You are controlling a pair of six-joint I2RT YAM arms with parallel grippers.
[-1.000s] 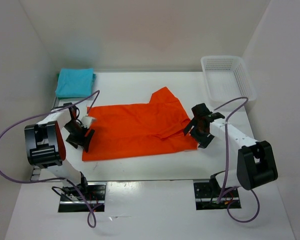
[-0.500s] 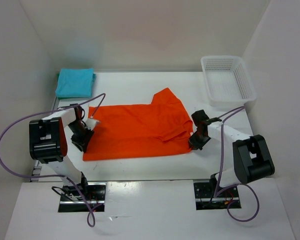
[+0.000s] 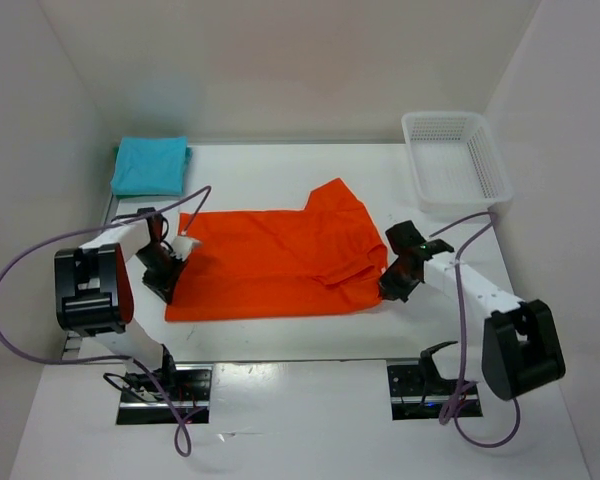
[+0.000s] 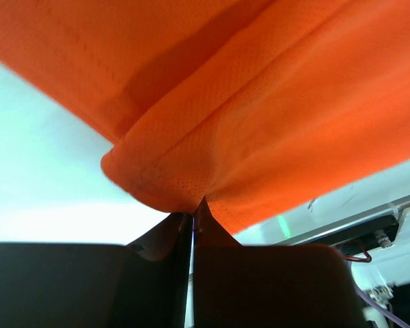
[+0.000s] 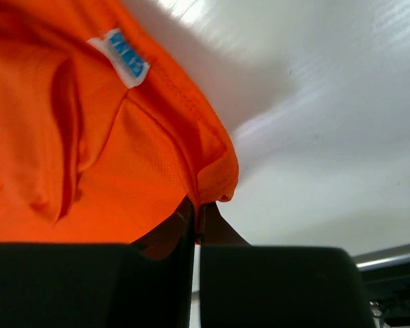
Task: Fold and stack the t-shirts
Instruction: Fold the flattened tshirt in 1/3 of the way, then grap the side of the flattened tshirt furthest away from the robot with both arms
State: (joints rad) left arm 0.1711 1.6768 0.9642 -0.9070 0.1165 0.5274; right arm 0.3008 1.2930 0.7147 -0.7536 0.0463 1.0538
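The orange-red t-shirt (image 3: 275, 262) lies spread flat in the middle of the table, one sleeve pointing to the far side. My left gripper (image 3: 170, 287) is at its near-left corner, and the left wrist view shows that gripper (image 4: 193, 213) shut on a bunched fold of orange cloth (image 4: 260, 123). My right gripper (image 3: 388, 288) is at the near-right corner. In the right wrist view the gripper (image 5: 197, 208) is shut on the hem of the orange cloth (image 5: 109, 171), near a small blue-and-white label (image 5: 121, 58). The turquoise-blue t-shirt (image 3: 150, 165) lies folded at the far left.
A white mesh basket (image 3: 455, 160) stands at the far right corner. White walls enclose the table on the left, back and right. The arm bases (image 3: 165, 385) sit at the near edge, with purple cables looping beside both arms.
Both grippers went from open to shut on the orange shirt's near corners. The right gripper dropped onto the near-right corner, and the left settled at the near-left corner.
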